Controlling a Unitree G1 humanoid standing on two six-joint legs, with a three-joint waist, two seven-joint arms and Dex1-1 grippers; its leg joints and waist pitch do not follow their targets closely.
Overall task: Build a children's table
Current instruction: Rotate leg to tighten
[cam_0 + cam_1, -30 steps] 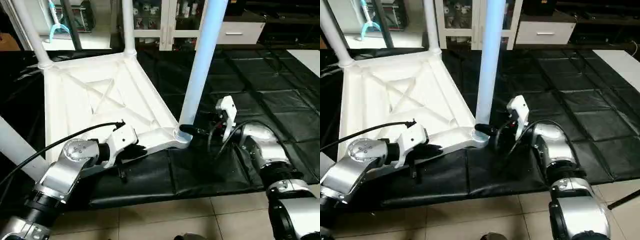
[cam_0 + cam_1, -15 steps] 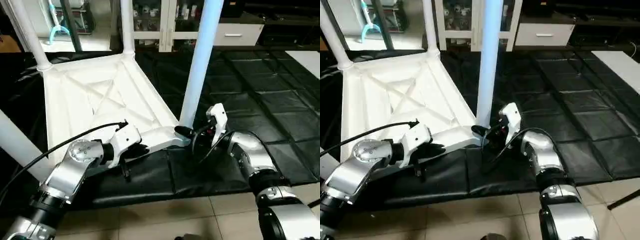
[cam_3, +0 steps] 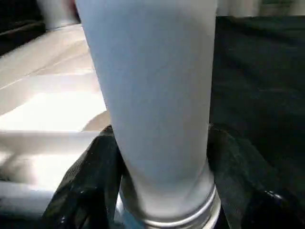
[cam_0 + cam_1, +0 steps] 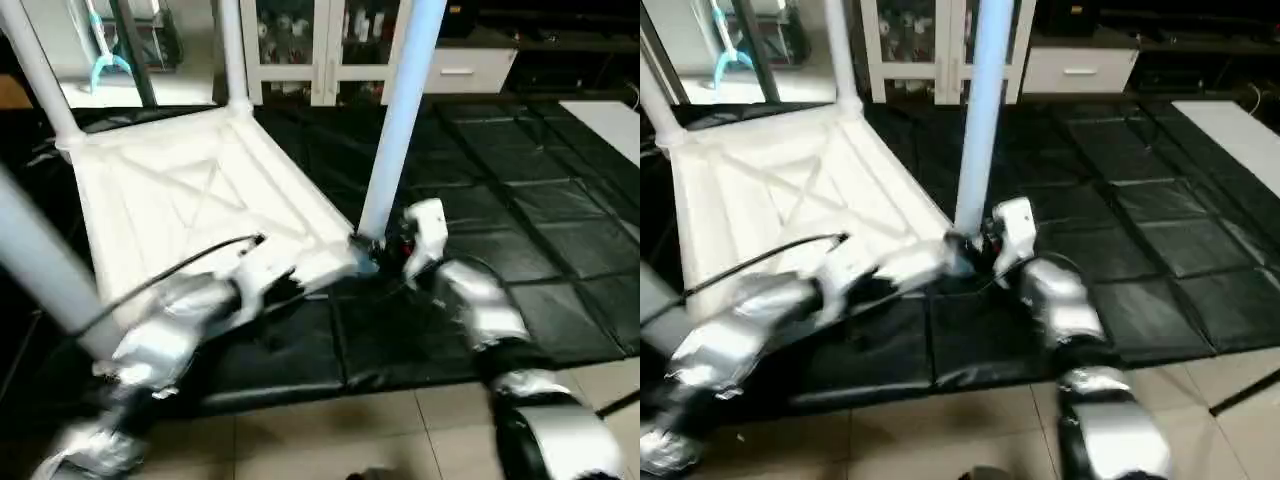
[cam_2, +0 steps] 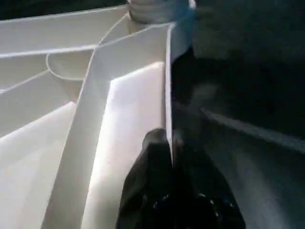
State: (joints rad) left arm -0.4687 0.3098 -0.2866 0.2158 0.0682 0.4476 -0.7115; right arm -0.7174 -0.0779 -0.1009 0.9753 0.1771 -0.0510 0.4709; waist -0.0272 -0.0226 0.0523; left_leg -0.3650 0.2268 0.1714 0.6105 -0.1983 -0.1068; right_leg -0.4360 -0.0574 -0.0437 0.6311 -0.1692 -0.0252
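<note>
The children's table lies upside down on the black mat, its white ribbed top (image 4: pixel 190 190) facing up. Legs stand in its corner sockets, and the near-right leg (image 4: pixel 398 120) rises pale blue-white. My right gripper (image 4: pixel 372 250) is at the base of this leg. In the right wrist view its black fingers (image 3: pixel 90 186) press both sides of the leg (image 3: pixel 152 95) just above the socket collar. My left gripper (image 4: pixel 285 290) is at the top's near edge. In the left wrist view its fingers (image 5: pixel 152 162) are shut on the thin rim (image 5: pixel 167 95).
The black padded mat (image 4: pixel 520 200) spreads to the right and far side. Tiled floor (image 4: pixel 350 430) lies in front of it. A white glass-door cabinet (image 4: pixel 310 40) and a drawer unit (image 4: pixel 455 70) stand behind. The near-left leg (image 4: pixel 40 270) slants up beside my left arm.
My right gripper has moved left to the near-right leg's base and closed around it. My left gripper has kept its pinch on the rim. The head camera has shifted.
</note>
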